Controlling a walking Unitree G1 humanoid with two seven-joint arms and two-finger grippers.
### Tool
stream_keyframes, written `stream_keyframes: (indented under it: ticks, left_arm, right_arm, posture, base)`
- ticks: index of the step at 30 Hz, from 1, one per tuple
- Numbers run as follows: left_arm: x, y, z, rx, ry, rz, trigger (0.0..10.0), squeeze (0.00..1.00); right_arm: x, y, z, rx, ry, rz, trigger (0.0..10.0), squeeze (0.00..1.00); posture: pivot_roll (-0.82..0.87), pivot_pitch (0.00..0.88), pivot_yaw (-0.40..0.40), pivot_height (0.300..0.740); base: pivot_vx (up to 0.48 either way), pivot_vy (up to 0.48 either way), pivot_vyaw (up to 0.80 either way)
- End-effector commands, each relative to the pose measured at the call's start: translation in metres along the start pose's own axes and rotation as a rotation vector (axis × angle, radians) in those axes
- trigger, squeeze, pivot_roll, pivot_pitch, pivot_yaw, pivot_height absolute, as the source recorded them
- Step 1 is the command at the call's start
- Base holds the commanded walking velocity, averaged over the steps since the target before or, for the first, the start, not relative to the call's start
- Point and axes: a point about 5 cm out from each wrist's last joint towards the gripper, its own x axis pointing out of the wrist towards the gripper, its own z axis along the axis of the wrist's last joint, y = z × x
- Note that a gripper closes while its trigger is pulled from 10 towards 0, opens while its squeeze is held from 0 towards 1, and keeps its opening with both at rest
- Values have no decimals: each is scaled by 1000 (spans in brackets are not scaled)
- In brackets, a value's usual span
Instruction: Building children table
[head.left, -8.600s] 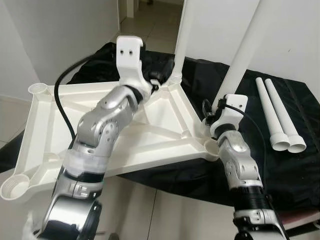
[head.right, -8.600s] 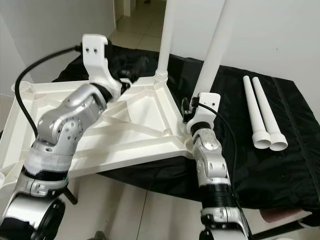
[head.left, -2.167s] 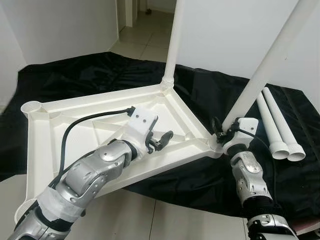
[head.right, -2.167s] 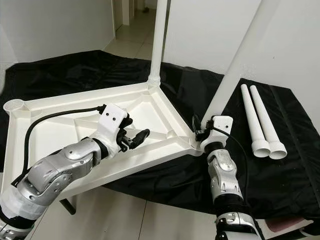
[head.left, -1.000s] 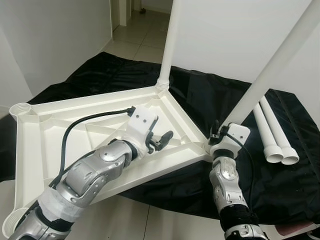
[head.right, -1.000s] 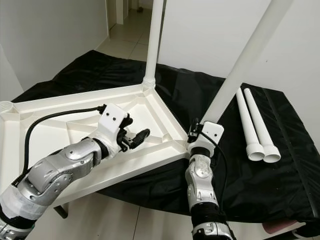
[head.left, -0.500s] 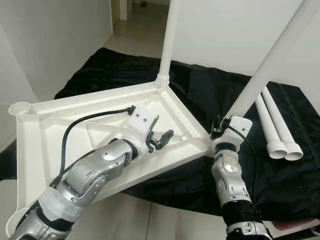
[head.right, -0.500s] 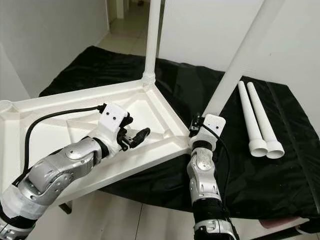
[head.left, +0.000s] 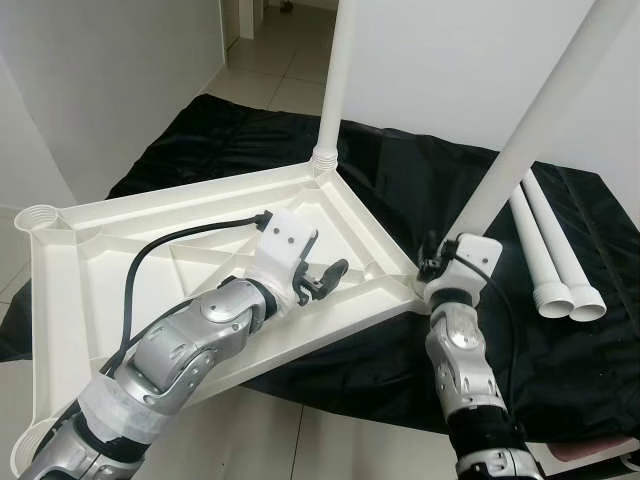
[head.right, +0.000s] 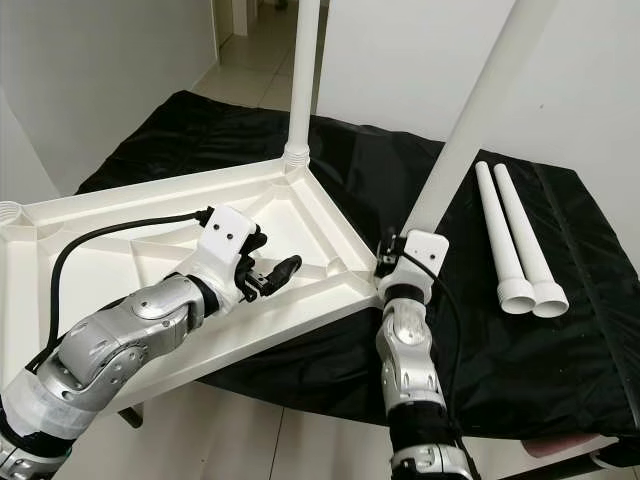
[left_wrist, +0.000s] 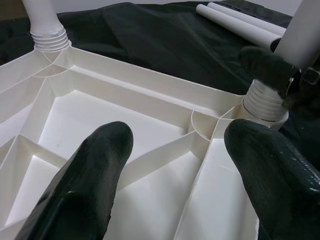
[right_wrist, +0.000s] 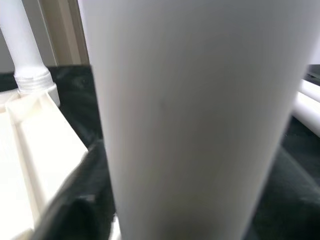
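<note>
1. We see the leg (head.left: 545, 110) rising aslant from the near right corner socket of the upturned table (head.left: 70, 290), which lies on a black cloth (head.left: 560, 350).
2. Our right pincer (head.left: 437, 262) is clamped round that leg's foot, long axis up and away.
3. Our left pincer (head.left: 325, 278) hangs open over the ribs, well left of it.
4. Two spare legs (head.left: 545, 250) lie by the cloth's right edge, nearer our right arm.

Black cloth (head.left: 560, 350) covers the supporting surface, draped over its near edge above a pale tiled floor (head.left: 270, 85). On the cloth lies the white upside-down tabletop (head.left: 150, 255), its near-left part overhanging the edge, two legs standing up from its far and right corners. Two loose white legs (head.left: 548, 255) lie side by side on the cloth at right, well apart from the tabletop.
</note>
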Motion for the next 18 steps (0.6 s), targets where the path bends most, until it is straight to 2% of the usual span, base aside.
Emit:
stream_keyframes:
  ticks: [1, 3, 4, 6, 8, 10, 12, 13, 14, 15, 16, 18]
  left_arm:
    - [0, -11, 3, 15, -13, -188, 10000, 0]
    - [0, -11, 3, 15, -13, -188, 10000, 0]
    - [0, -11, 3, 14, -15, -188, 10000, 0]
    - [0, -11, 3, 14, -15, -188, 10000, 0]
    - [1, -10, 4, 14, -16, -187, 10000, 0]
    - [1, -10, 4, 14, -16, -187, 10000, 0]
    - [1, -10, 4, 13, -17, -187, 10000, 0]
    - [1, -10, 5, 14, -18, -187, 10000, 0]
    - [3, -9, 6, 15, -22, -185, 10000, 0]
    - [3, -9, 6, 15, -22, -185, 10000, 0]
    - [3, -8, 6, 16, -23, -184, 10000, 0]
    - [3, -8, 7, 16, -25, -184, 10000, 0]
  right_arm:
    - [1, -4, 3, -14, -18, 9, 10000, 1000]
    - [1, -4, 3, -14, -18, 9, 10000, 1000]
    - [5, -7, 8, -31, -46, 71, 10000, 0]
    - [5, -7, 8, -31, -46, 71, 10000, 0]
    - [10, -10, 13, -35, -61, 147, 10000, 0]
    - [10, -10, 13, -35, -61, 147, 10000, 0]
    - [13, -12, 17, -42, -69, 195, 10000, 0]
    - [16, -14, 21, -55, -81, 274, 10000, 0]
    - [22, -18, 27, -88, -89, 393, 3529, 0]
    - [22, -18, 27, -88, -89, 393, 3529, 0]
    - [24, -19, 28, -103, -95, 416, 0, 0]
    - [25, -20, 29, -95, -89, 434, 0, 0]
  posture:
    - [46, 15, -92, 740]
    - [46, 15, -92, 740]
    - [45, 16, -90, 740]
    - [45, 16, -90, 740]
    - [42, 18, -87, 740]
    - [42, 18, -87, 740]
    - [42, 18, -87, 740]
    - [35, 21, -80, 740]
    - [31, 22, -76, 740]
    - [31, 22, -76, 740]
    - [31, 22, -76, 740]
    - [30, 21, -75, 740]
  base:
    - [0, 0, 0]
    - [0, 0, 0]
    - [0, 0, 0]
    - [0, 0, 0]
    - [0, 0, 0]
    - [0, 0, 0]
    - [0, 0, 0]
    - [0, 0, 0]
    - [0, 0, 0]
    - [0, 0, 0]
    - [0, 0, 0]
    - [0, 0, 0]
